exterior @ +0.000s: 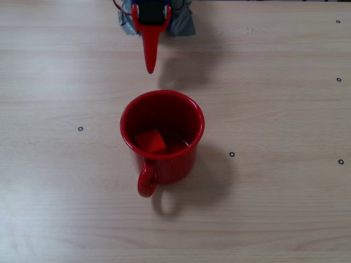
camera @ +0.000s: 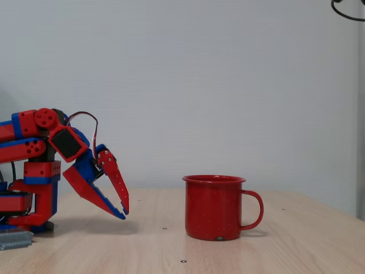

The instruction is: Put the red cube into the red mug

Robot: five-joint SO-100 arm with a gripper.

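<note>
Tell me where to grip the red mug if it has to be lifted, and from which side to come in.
Grip the red mug by its rim wall, straight down from above, one finger inside and one outside. It stands upright and open. Choose the rim section opposite the red cube inside. The loop handle points away from the end effector, so it is harder to reach.

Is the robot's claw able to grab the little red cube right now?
Probably not easily: the small red cube lies deep inside the glossy red enamel mug, and the red-and-blue claw sits beside it, apart, fingertips nearly together.
</note>
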